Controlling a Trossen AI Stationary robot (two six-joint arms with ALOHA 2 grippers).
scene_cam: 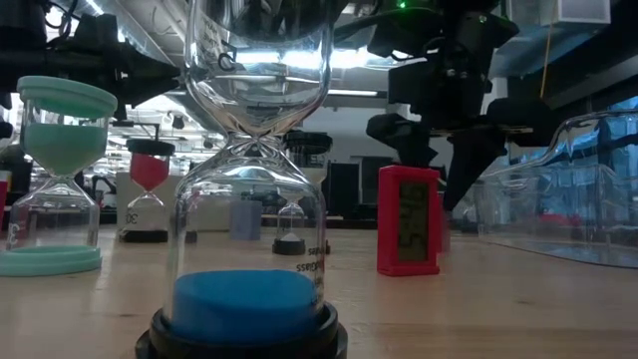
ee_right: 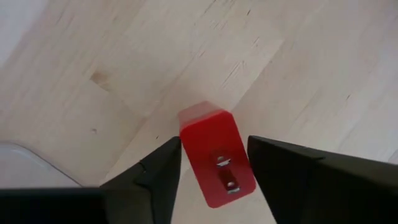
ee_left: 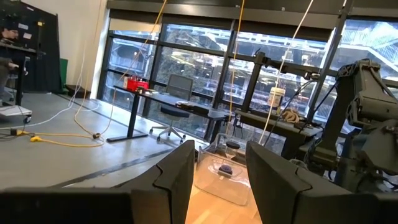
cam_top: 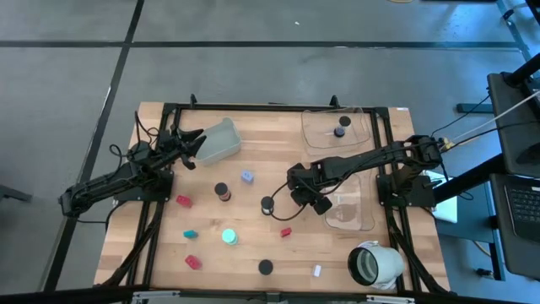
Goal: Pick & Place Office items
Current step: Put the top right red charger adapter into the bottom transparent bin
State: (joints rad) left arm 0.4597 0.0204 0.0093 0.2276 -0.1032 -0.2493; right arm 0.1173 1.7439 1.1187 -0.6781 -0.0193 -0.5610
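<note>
Right wrist view, red block [ee_right: 217, 155] between right hand [ee_right: 214, 177] fingers, bare wood around

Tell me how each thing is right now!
red block: standing upright on the table
right gripper: down around the red block
left gripper: open, empty
white cylinder: lying on its side
blue sand timer: upright, sand all at the bottom
far clear tray: holding a black piece

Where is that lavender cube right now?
From above, the lavender cube sits mid-table, between the grey tray and a black-capped hourglass.
</note>
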